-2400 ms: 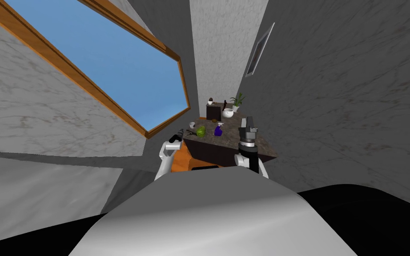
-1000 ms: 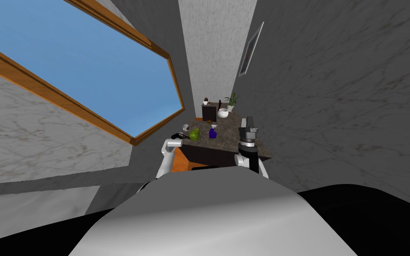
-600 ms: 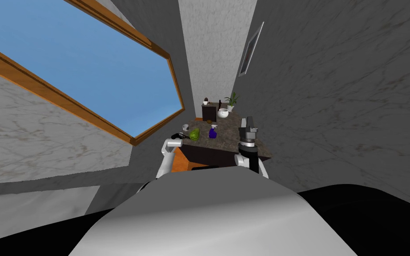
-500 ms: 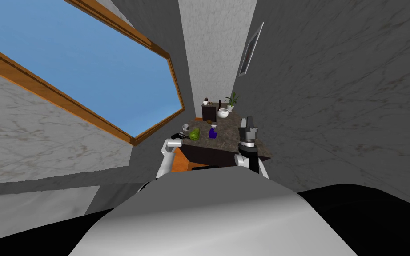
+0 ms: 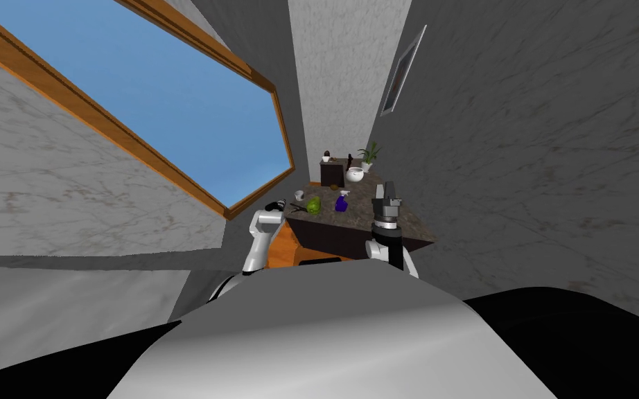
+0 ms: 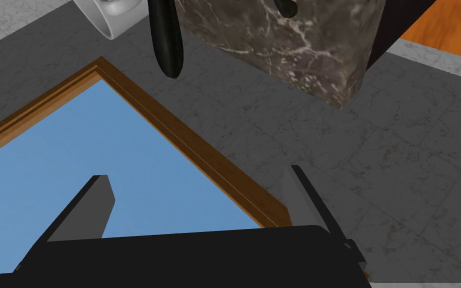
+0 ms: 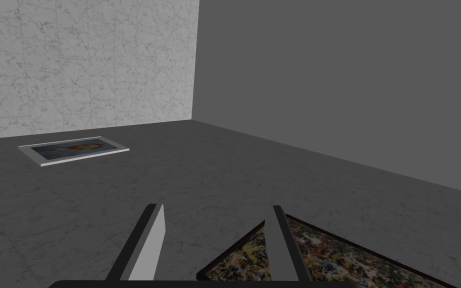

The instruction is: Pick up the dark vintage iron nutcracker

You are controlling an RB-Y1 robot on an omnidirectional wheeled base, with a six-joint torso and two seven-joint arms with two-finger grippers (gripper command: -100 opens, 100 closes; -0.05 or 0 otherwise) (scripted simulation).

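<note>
**Reader:** Where is the nutcracker?

**Describer:** The dark nutcracker lies at the left edge of a dark marbled worktop, near its front left corner. It sits between a white cup and a green object. A blue spray bottle stands further in from that edge. In the left wrist view, one rounded black handle seems to poke out past the worktop's edge, just beside the cup.

**Reader:** And the robot's hands?

**Describer:** The left gripper hovers just off that left edge, apart from the nutcracker. Its fingers are spread wide with nothing between them. The right gripper is raised over the worktop's right side, its fingers also parted and empty.

**Reader:** How would the nutcracker handle?

**Describer:** It is probably stiff and heavy for its size. The handles look smooth and rounded, so thin fingers could slip on them. If the two handles are hinged, a loose one may swing when lifted. The safest hold is likely across both handles, close to where they join, so the weight does not tip. The cup is close enough to be knocked on the way in.
</note>
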